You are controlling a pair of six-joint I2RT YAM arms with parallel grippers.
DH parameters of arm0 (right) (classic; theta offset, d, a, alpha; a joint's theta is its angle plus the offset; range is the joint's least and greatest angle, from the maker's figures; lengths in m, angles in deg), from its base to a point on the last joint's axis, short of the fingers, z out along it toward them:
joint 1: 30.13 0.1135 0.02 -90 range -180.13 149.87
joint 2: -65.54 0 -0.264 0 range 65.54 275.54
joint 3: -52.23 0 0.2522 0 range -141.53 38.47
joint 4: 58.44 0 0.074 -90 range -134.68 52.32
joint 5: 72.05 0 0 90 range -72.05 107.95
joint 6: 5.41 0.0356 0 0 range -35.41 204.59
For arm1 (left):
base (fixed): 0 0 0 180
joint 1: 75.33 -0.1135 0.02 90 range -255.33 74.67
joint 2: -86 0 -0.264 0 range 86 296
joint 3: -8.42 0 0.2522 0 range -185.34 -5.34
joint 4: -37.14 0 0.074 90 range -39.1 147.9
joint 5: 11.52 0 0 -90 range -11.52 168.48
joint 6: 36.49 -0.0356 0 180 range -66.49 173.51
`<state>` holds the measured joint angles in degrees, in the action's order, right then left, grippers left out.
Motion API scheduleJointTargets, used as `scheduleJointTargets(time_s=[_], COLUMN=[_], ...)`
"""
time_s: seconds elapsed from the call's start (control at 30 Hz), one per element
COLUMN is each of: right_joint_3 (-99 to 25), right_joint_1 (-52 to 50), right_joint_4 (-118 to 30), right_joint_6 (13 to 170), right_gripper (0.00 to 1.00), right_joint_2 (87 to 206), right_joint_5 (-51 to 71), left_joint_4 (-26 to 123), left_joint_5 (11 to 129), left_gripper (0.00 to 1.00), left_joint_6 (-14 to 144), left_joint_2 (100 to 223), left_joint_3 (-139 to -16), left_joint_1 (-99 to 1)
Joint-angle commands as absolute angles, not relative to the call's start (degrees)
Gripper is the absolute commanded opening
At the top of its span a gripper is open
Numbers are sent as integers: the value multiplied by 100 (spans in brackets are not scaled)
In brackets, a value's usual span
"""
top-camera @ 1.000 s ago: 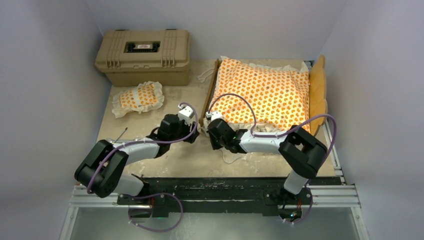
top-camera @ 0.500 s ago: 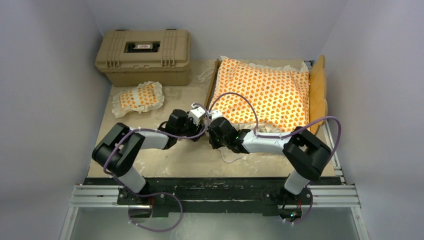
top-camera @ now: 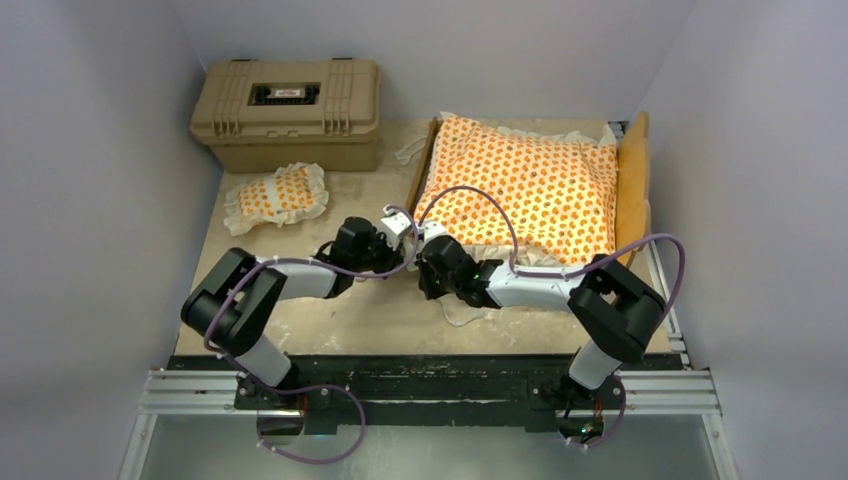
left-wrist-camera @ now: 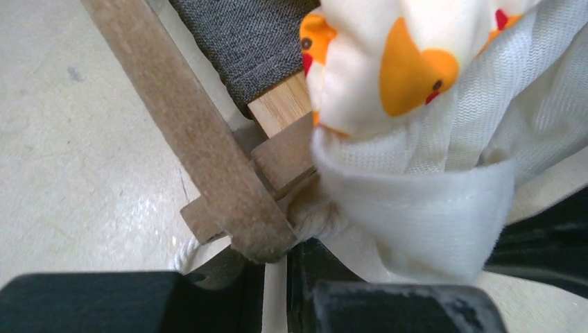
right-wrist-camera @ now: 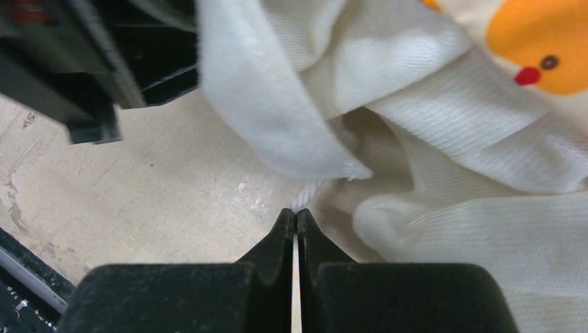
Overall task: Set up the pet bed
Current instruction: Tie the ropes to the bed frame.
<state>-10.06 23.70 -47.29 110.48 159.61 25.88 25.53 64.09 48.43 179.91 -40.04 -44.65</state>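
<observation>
Since a second ago the left arm has shifted a little at the near-left corner of the bed, and the left gripper (left-wrist-camera: 277, 270) has drawn its jaws in from wide to almost touching. They now sit at the end of the light-wood side rail (left-wrist-camera: 201, 139), with only a sliver between them; whether they pinch the rail tip, a bit of cord or nothing, I cannot tell. Just beside it, the right gripper (right-wrist-camera: 296, 220) is fully closed on a thin white cord (right-wrist-camera: 303, 198) that runs up into the white ruffle (right-wrist-camera: 277, 118). That ruffle belongs to the orange-patterned mattress cushion (top-camera: 520, 190), which lies on the small light-wood bed frame (top-camera: 421, 175) at the far right of the beige table (top-camera: 380, 310), scalloped headboard (top-camera: 632, 180) to the right. At this corner the cushion is not seated: the grey fabric base (left-wrist-camera: 243, 41) shows and the ruffle spills over the rail. The small matching ruffled pillow (top-camera: 277, 195) lies well apart to the left, in front of the tan plastic hard case (top-camera: 287, 110). The two grippers are crowded together, so either could strike the other. A tug on the cord might drag the cushion off, or shift the frame, which looks light. Closing on the rail might also trap the ruffle.
</observation>
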Motion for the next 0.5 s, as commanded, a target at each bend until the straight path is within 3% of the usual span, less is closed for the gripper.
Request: scheduleJointTargets(time_s=[0.0, 0.13, 0.33, 0.47], right_joint_3=[-917, -850, -815, -757], right_joint_1=[2335, 2310, 2239, 2221], right_joint_4=[-4820, -4860, -4892, -4883], right_joint_6=[11003, 11017, 11030, 11049], right_gripper=[0, 0, 0, 0], right_joint_2=[15690, 15706, 15741, 15651], right_joint_5=[2578, 2569, 2584, 2644], left_joint_4=[2606, 2760, 2028, 2033], left_joint_5=[6469, 6414, 6455, 6407], left_gripper=[0, 3, 5, 16], left_joint_6=[5077, 5605, 6152, 6196], left_joint_2=[17192, 17069, 17831, 18392], left_joint_3=[-3796, -3672, -3922, -4591], left_joint_1=[-4466, -4445, -4042, -3746])
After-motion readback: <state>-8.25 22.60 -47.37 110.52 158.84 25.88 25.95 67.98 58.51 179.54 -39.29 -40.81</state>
